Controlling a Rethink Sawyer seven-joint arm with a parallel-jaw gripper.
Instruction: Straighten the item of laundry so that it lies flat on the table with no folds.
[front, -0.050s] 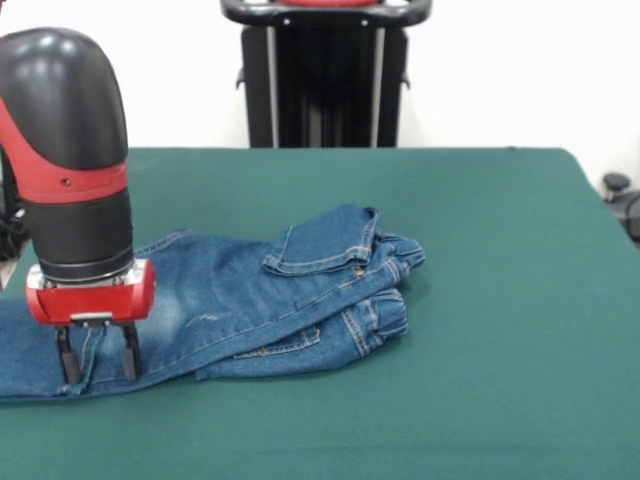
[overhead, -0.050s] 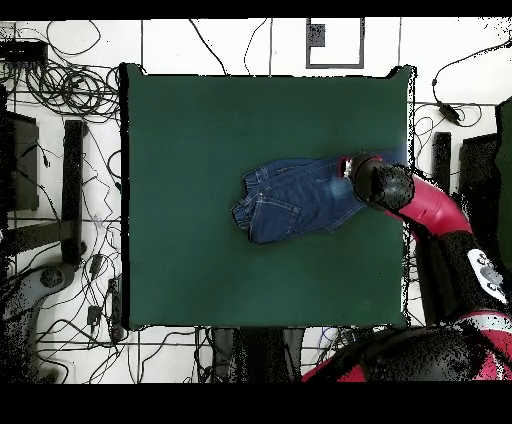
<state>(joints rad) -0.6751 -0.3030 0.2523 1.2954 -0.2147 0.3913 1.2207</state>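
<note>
Resting folded, one jeans (front, -0.050s: 260, 300), one end effector (front, -0.050s: 97, 362)

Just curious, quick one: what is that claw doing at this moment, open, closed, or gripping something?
Claw: fingers almost fully open, tips down on the leg of the jeans; it is not pinching the cloth.

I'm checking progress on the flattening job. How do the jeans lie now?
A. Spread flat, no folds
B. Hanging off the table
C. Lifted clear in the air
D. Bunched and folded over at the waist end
D: the jeans are doubled over in layers at the waist end on the table.
</note>
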